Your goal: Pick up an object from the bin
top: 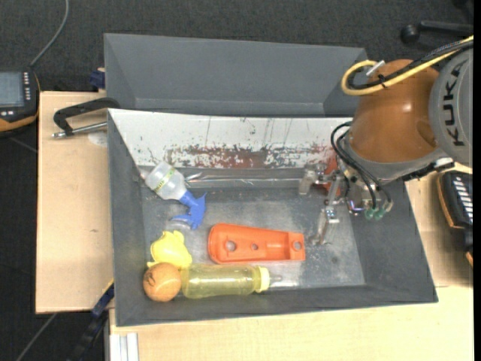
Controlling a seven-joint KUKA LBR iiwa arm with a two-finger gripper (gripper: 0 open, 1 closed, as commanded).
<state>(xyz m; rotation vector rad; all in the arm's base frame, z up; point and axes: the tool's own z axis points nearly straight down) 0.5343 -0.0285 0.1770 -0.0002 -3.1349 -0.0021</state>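
Fingers (pixel 325 224) apart beside flat, holed orange tool (pixel 255 244)

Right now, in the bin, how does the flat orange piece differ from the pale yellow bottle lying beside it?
The flat orange piece is opaque, while the pale yellow bottle is see-through. The orange piece is flat with holes in it; the bottle is round. The orange piece lies mid-bin, its right end near the gripper; the bottle lies by the near wall, next to an orange ball. Both lie lengthwise, left to right.
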